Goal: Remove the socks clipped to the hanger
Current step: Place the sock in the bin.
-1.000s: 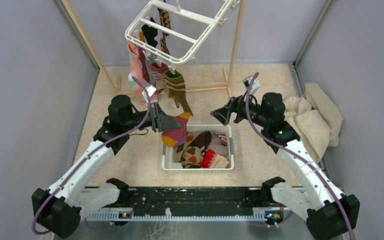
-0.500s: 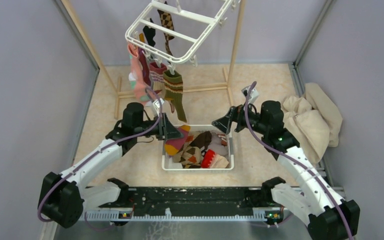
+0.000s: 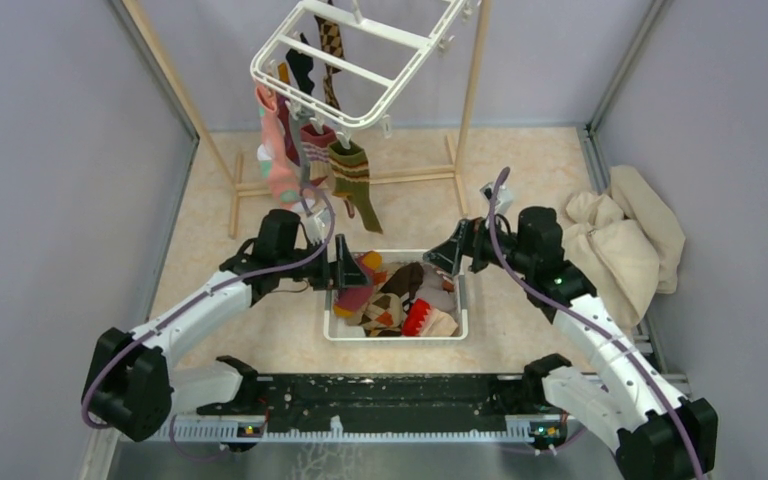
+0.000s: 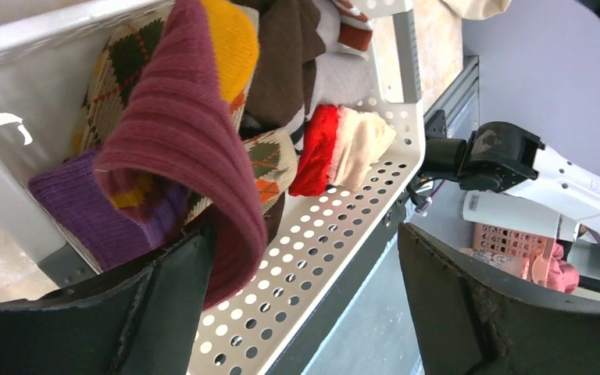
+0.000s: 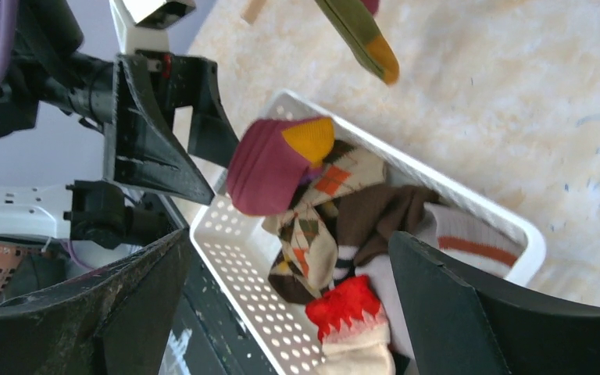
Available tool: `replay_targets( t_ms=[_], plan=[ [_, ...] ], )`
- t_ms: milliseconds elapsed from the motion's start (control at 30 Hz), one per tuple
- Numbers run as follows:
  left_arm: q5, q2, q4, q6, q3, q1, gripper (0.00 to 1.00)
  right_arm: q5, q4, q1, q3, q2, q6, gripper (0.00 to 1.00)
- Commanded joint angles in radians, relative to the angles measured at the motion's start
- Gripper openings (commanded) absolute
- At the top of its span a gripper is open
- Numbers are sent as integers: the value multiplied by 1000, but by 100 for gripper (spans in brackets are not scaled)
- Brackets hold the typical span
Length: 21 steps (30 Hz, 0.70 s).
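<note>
The white hanger [image 3: 352, 62] hangs tilted at the top. Pink-and-mint [image 3: 272, 152], maroon-striped [image 3: 314, 140] and olive-striped [image 3: 354, 178] socks dangle from its clips, with a black sock [image 3: 300, 66] and a brown argyle sock [image 3: 331, 38] behind. My left gripper [image 3: 352, 274] is over the left rim of the white basket [image 3: 395, 335], jaws wide open. A maroon sock with a yellow toe [image 4: 180, 141] droops against its left finger [image 4: 164, 305], over the basket. My right gripper [image 3: 447, 262] hovers open above the basket's right side, with nothing in it.
Several loose socks fill the basket [image 5: 234, 266], among them a red-and-cream one [image 5: 348, 320] and an argyle one [image 5: 312, 234]. A beige cloth heap [image 3: 625, 240] lies at the right wall. The wooden pole rack [image 3: 473, 90] stands behind.
The left gripper carried the maroon sock down to the basket, then opened and released it. The right gripper dropped slightly, still open.
</note>
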Motion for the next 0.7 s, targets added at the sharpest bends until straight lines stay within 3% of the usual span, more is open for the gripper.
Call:
replay_targets(
  t_ms=[0, 167, 333, 667],
  plan=[
    [-6, 34, -25, 70, 0, -8, 93, 9, -65, 3, -25, -29, -1, 98],
    [-74, 10, -143, 133, 73, -9, 94, 38, -110, 4, -58, -70, 10, 98],
    [-141, -128, -256, 136, 106, -12, 98, 33, -138, 4, -67, -124, 38, 98],
    [-154, -402, -281, 53, 30, -12, 99, 73, -239, 4, -142, -252, 72, 98]
  ],
)
